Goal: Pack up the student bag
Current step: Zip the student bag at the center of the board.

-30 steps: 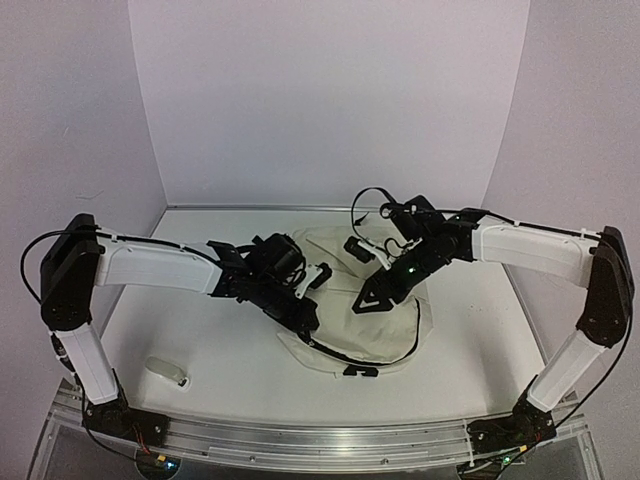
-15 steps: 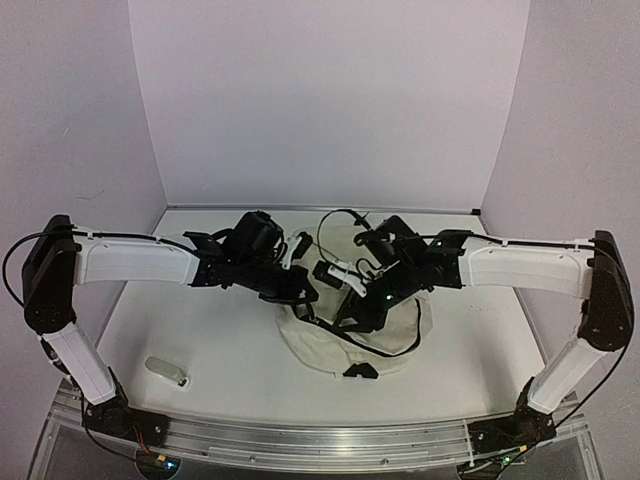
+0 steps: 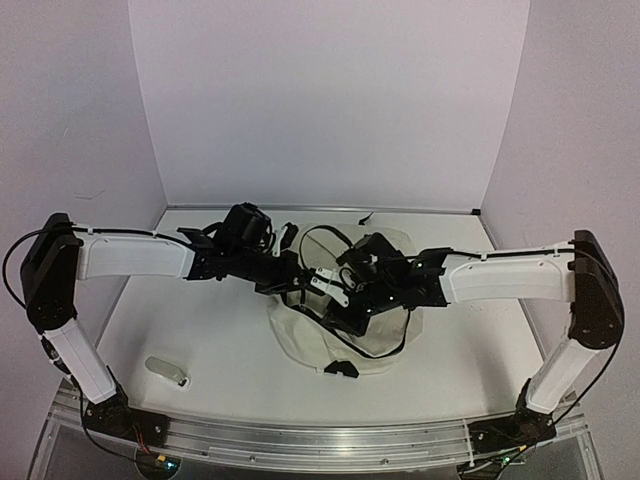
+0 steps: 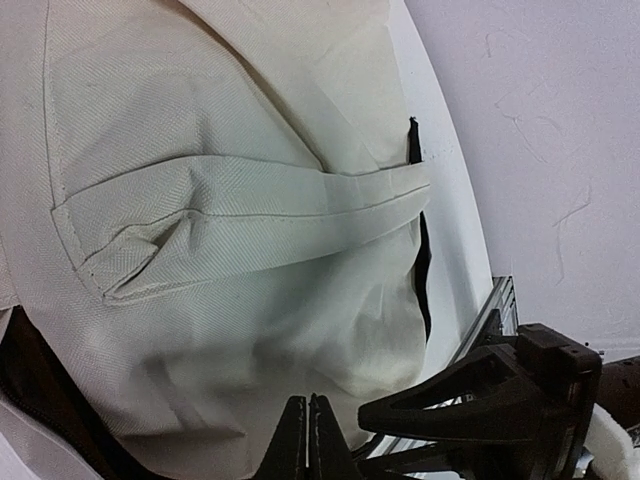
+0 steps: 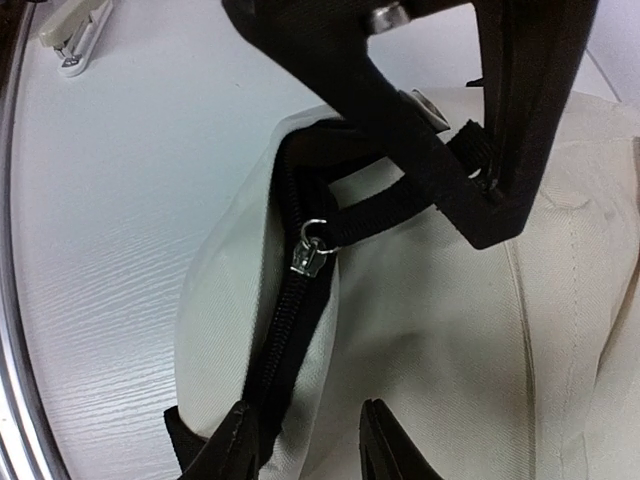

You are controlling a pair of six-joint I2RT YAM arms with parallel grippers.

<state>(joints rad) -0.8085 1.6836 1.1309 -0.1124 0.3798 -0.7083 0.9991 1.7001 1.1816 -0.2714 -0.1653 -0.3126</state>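
The cream student bag (image 3: 372,340) lies mid-table with its black zipper partly undone. My left gripper (image 3: 303,287) is at the bag's upper left edge. Its jaws are pressed together (image 4: 308,425), and the right wrist view shows it shut on the black pull strap (image 5: 385,205) that runs from the silver zipper slider (image 5: 311,251). My right gripper (image 3: 340,307) sits just right of it. Its fingers (image 5: 310,445) stand open over the bag's cream fabric beside the zipper teeth (image 5: 285,340). The bag's cream fabric fills most of the left wrist view.
A small beige stapler (image 3: 167,372) lies on the white table near the front left, also seen as the stapler (image 5: 73,30) at the top left of the right wrist view. The metal rail (image 3: 320,435) runs along the near edge. Lilac walls enclose the table.
Both grippers have come together over the bag's upper left edge. The left jaws have shut, the right jaws are open, and the bag has shifted slightly left.
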